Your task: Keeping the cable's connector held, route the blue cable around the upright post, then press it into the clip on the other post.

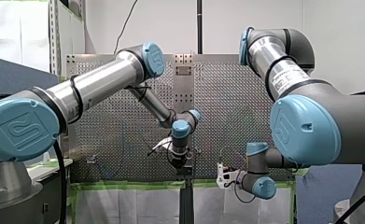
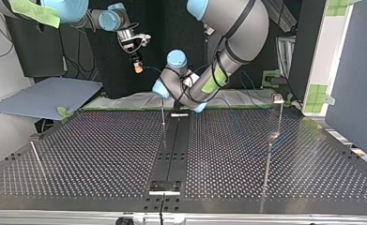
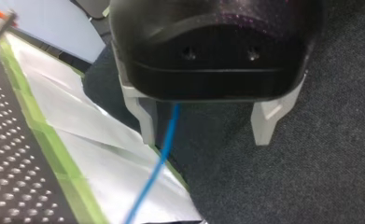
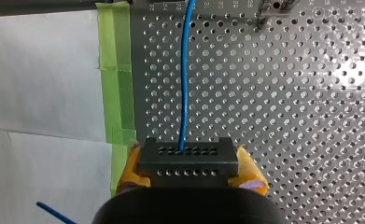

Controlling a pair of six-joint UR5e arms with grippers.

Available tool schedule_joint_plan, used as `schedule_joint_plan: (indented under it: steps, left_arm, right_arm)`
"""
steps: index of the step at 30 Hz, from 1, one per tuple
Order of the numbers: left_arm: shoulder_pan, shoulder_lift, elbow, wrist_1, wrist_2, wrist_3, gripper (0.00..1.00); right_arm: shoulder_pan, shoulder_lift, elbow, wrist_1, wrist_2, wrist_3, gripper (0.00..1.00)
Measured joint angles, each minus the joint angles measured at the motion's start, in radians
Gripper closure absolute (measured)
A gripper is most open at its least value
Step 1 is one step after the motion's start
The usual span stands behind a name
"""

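An embossed UR emblem marks the blue cap [image 1: 19, 128] at the front view's lower left and the larger cap [image 1: 306, 128] at right (the white label [image 1: 283, 77] above it is illegible).

My perforated table [image 2: 101, 154] bore a dark centre strip [image 2: 175, 150], a thin post [image 2: 163, 112] beside it, a clip-topped post [image 2: 280, 115] at the top view's right, and perhaps a leaning rod [image 2: 36, 158] at its left.
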Motion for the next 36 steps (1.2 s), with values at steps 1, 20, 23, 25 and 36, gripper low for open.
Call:
schedule_joint_plan:
  steps: [1, 20, 23, 25, 36]
  left_arm:
    - [0.000, -0.007, 0.000, 0.005, 0.001, -0.002, 0.00]
    - [0.006, -0.057, 0.000, 0.094, -0.001, -0.048, 0.00]
    - [0.006, -0.058, 0.000, 0.098, -0.004, -0.051, 0.00]
    - [0.007, -0.058, 0.000, 0.099, -0.011, -0.053, 0.00]
    - [0.008, -0.058, 0.000, 0.102, -0.041, -0.062, 0.04]
  right_arm:
    - [0.000, 0.000, 0.000, 0.000, 0.000, 0.000, 1.00]
    - [0.000, 0.000, -0.005, 0.004, 0.000, 0.000, 1.00]
    - [0.000, 0.000, -0.006, 0.005, 0.000, 0.000, 1.00]
    - [0.000, 0.000, -0.006, 0.006, 0.000, 0.000, 1.00]
    - [0.000, 0.000, -0.007, 0.009, 0.000, 0.000, 1.00]
